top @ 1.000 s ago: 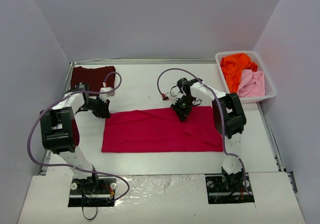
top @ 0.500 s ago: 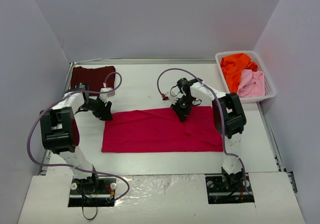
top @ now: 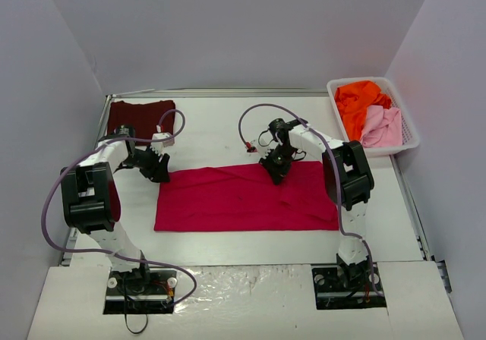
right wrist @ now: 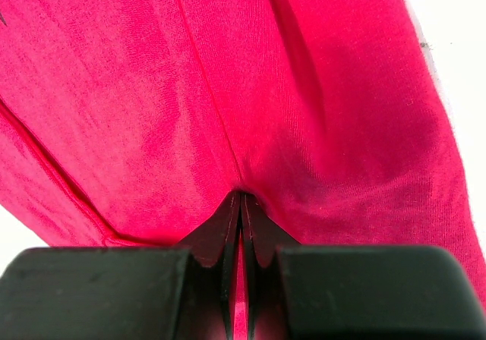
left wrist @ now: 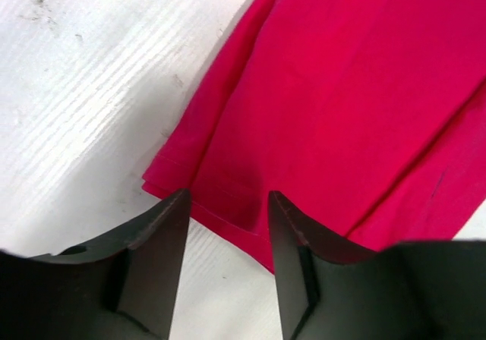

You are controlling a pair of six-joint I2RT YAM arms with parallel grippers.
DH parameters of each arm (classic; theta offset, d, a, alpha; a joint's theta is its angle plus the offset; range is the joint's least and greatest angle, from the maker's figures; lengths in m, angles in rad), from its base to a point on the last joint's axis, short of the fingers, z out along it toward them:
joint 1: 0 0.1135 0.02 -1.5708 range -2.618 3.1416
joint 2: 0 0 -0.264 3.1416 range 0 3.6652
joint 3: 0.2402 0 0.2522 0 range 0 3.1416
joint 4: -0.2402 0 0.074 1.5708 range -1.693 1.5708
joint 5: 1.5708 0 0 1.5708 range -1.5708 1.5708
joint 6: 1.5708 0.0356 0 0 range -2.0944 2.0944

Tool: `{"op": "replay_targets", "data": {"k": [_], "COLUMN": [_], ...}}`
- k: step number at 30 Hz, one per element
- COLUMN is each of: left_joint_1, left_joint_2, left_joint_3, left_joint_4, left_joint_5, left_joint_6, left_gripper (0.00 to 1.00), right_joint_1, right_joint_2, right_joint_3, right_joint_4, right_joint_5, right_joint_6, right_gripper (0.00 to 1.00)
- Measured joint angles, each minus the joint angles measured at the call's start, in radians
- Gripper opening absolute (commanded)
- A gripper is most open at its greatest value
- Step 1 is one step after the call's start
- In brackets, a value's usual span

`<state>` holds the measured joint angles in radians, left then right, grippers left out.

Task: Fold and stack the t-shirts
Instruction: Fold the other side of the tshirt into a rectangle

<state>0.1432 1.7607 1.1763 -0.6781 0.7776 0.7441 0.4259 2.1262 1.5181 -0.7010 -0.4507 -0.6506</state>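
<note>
A crimson-red t-shirt (top: 247, 199) lies folded into a long flat rectangle at the middle of the white table (top: 228, 245), its near edge toward the arm bases. At the shirt's 10 o'clock corner the left gripper (top: 158, 167) hangs with its jaws partly apart; in the left wrist view the hemmed corner shows in the gap between the two dark fingers (left wrist: 156, 256), and it cannot be told whether they touch the cloth. Near the shirt's far edge, at about 1 o'clock, the right gripper (top: 275, 169) is pinched tight on a small ridge of the red cloth, creases running away from its tips. Farther back, a dark maroon t-shirt (top: 137, 116) sits folded at the table's 10 o'clock corner. At 2 o'clock, a white mesh basket (top: 410, 139) holds a crumpled orange t-shirt (top: 357, 101) and a pale pink t-shirt (top: 382, 127).
</note>
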Motion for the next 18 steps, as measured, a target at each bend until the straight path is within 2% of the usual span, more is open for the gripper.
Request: {"op": "replay_targets", "data": {"k": [15, 18], "left_joint_1": [-0.008, -0.012], "left_joint_2": [0.003, 0.014], "left_joint_3": [-0.002, -0.002], "left_joint_4": [0.03, 0.012], "left_joint_5": [-0.017, -0.016], "left_joint_6": [-0.022, -0.015], "left_gripper": [0.45, 0.39], "right_joint_1": [0.0, 0.0], "right_joint_2": [0.0, 0.0], "right_joint_3": [0.0, 0.0], "right_joint_4": [0.0, 0.0], "right_joint_5": [0.0, 0.0], "right_joint_6": [0.0, 0.0], "right_gripper": [0.0, 0.0]}}
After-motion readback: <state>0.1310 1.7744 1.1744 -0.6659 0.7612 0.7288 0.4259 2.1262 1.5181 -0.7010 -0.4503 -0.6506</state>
